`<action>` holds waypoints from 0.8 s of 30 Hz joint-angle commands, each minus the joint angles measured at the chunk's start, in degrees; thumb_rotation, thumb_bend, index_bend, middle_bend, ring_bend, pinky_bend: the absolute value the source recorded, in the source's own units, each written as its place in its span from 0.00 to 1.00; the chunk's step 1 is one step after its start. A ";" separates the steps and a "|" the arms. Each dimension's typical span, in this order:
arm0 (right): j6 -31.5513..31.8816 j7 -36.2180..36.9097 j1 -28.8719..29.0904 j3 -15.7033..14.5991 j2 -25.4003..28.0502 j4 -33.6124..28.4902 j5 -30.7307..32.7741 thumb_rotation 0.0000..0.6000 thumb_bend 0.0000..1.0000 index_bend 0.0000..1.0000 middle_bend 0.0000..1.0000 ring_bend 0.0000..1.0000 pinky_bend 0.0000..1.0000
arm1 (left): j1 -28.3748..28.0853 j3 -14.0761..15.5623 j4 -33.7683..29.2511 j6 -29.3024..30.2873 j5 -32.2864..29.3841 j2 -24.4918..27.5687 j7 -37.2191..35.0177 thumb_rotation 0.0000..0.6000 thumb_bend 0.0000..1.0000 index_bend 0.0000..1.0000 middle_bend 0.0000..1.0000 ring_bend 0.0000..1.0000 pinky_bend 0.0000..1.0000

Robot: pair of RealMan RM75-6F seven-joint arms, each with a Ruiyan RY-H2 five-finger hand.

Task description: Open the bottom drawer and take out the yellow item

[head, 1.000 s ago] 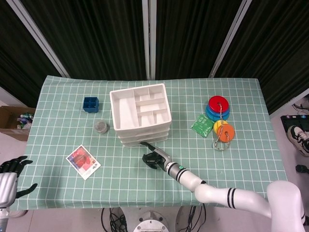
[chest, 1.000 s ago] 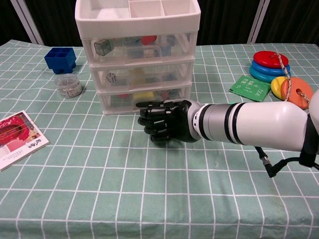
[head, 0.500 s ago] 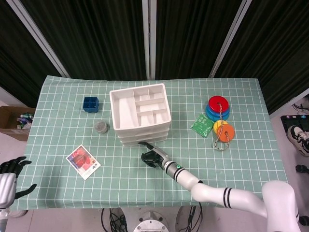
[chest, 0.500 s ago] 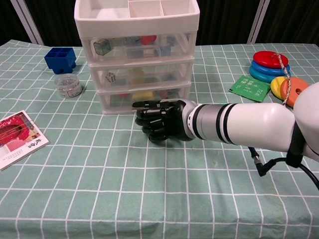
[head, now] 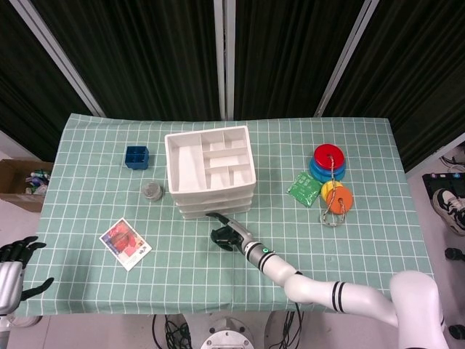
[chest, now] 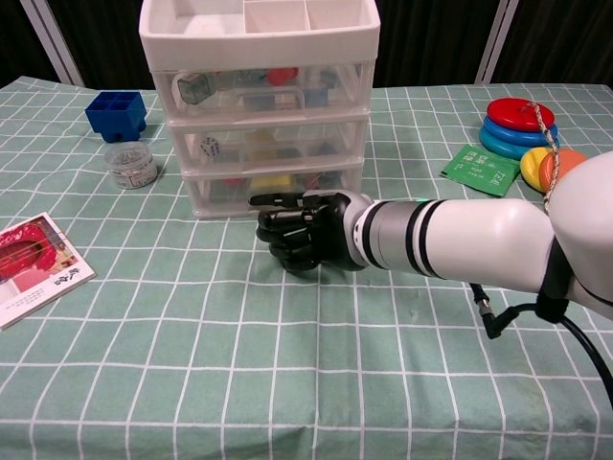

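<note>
A white drawer unit [head: 211,171] [chest: 259,105] stands mid-table with three clear drawers, all closed. Through the bottom drawer [chest: 278,184] a yellow item [chest: 274,180] shows faintly. My right hand [chest: 305,231] [head: 227,235], black, sits on the cloth right in front of that drawer. Its fingers are curled with nothing in them, and one outstretched finger [chest: 271,200] reaches the drawer's lower front edge. My left hand [head: 14,263] hangs off the table's near left corner, fingers apart and holding nothing.
A blue box [chest: 116,112] and a small jar [chest: 131,164] lie left of the unit. A red picture card [chest: 34,268] is near the front left. A green packet [chest: 482,170] and stacked coloured rings [chest: 520,120] sit to the right.
My right hand has slid left and closer to the bottom drawer's front. The drawer unit has shifted slightly left. The drawers remain closed, and my left hand has barely moved.
</note>
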 commanded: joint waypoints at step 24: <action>8.94 -16.57 -7.73 -5.63 12.48 -16.28 -19.81 1.00 0.63 0.02 0.80 0.79 0.94 | -0.24 -0.13 -1.20 0.07 0.60 0.64 0.55 1.00 0.05 0.30 0.21 0.19 0.21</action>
